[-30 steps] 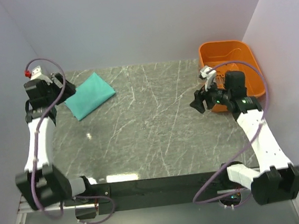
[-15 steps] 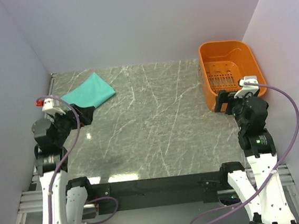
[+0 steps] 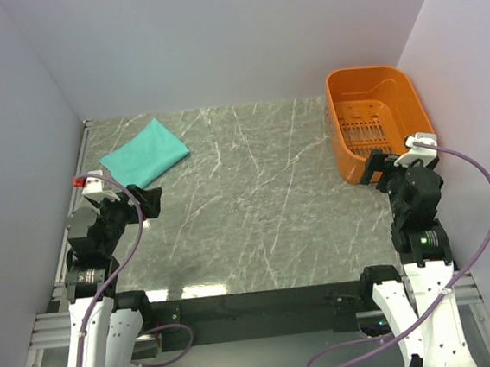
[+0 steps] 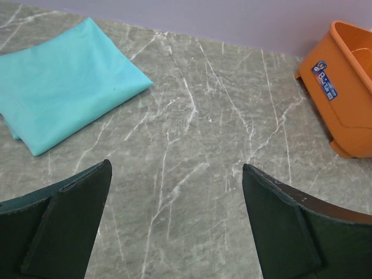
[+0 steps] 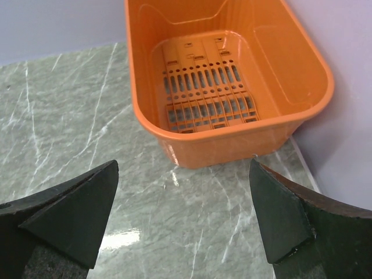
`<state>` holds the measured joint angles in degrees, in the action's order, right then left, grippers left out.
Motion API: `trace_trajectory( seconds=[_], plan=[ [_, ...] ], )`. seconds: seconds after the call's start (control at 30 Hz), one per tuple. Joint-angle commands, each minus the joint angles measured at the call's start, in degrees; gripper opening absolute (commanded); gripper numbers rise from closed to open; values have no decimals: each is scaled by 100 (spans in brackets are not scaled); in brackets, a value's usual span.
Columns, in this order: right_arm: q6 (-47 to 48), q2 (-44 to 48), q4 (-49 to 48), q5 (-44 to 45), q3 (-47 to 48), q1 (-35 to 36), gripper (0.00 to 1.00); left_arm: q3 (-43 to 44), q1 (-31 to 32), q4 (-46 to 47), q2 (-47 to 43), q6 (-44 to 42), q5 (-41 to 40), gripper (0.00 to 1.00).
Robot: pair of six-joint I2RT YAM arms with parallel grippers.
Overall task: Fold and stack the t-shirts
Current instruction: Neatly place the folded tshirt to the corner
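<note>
The orange basket (image 3: 338, 131) sits in the far right corner of the table (image 3: 254, 191), close against the right wall. Looking in from the right wrist view, its slotted bottom (image 5: 206, 81) shows in full. The teal t-shirt (image 3: 145, 154) is not in it. It lies folded into a flat rectangle in the far left corner, turned at an angle, one corner near the table's left edge.

A second ago the left arm was stretched out right at the shirt and the right arm reached in beside the basket. Now both are drawn back toward the near edge. The shirt lies where it was.

The left gripper (image 3: 147, 202) hangs short of the shirt with its fingers spread wide, holding nothing. The right gripper (image 3: 374, 167) faces the basket's near wall, fingers equally wide apart. Between shirt and basket runs a broad stretch of marble.
</note>
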<state>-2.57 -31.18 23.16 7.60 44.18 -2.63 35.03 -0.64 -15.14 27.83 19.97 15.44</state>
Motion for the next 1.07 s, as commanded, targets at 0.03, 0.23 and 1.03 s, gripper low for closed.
trace_trajectory(
  seconds=[0.03, 0.23, 1.03],
  plan=[
    [-183, 24, -145, 303, 2, -97, 98, 13, 21, 116, -129, -160, -191, 99],
    [-165, 15, -118, 190, -41, -132, 98, -4, 21, 134, -112, -142, -85, 99],
    [-122, 7, -215, 67, -173, -211, 98, -13, 21, 116, -103, -133, -50, 99]
  ],
)
